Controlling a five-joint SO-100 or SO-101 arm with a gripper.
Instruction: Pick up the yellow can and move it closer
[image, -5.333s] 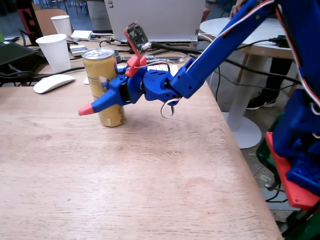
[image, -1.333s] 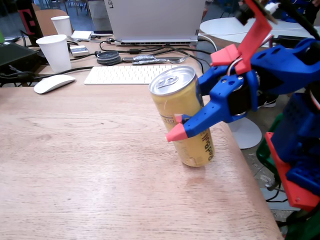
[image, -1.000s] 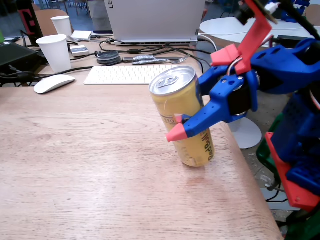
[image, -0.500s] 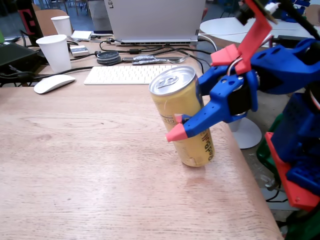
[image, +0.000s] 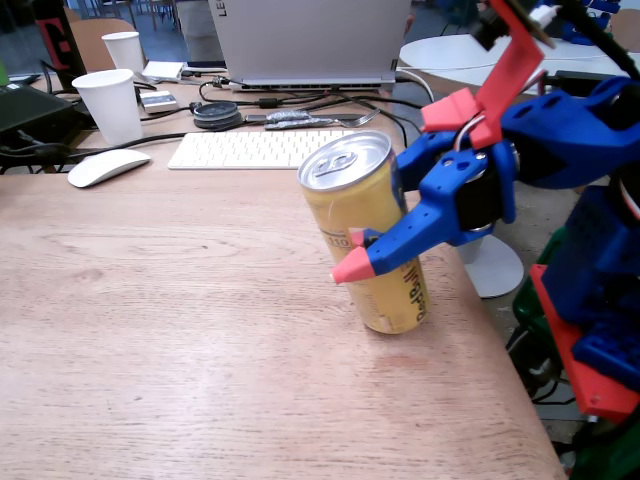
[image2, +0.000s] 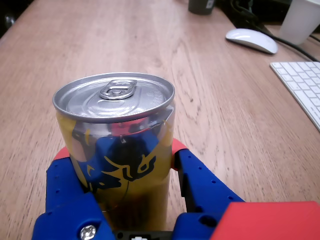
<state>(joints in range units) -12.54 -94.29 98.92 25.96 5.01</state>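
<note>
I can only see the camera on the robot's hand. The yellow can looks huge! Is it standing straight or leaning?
Observer: Leaning. In the fixed view the yellow can tilts, its top toward the left.
Child: Is it up in the air?
Observer: I cannot tell; its bottom is at the table, near the right edge.
Child: Is the hand squeezing it?
Observer: Yes, the gripper is shut on its middle, one finger on each side.
Child: What's behind it?
Observer: A white keyboard, a laptop and two paper cups.

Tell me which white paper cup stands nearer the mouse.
The larger-looking front cup, just behind the white mouse; the other cup stands farther back.
</note>
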